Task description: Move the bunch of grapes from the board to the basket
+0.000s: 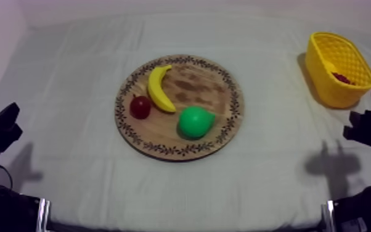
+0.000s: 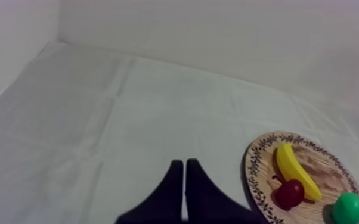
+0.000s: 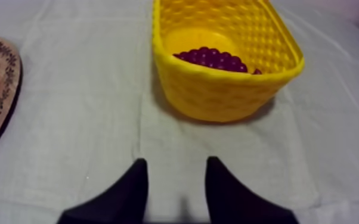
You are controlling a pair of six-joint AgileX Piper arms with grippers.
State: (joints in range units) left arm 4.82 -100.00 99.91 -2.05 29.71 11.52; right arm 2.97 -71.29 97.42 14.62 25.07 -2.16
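The grapes (image 3: 213, 58) lie inside the yellow basket (image 3: 229, 95) (not on the board (image 1: 207, 83)); the right gripper (image 3: 176, 164) sits just in front of the basket, fingers apart, holding nothing; the left gripper (image 2: 183, 164) is closed, empty, far off.

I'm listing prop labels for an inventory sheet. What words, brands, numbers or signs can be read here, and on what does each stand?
None can be read.
The board has only a dark ornamental pattern round its rim, no letters.
The basket, grapes, banana, pear, small red fruit and cloth show no markings.
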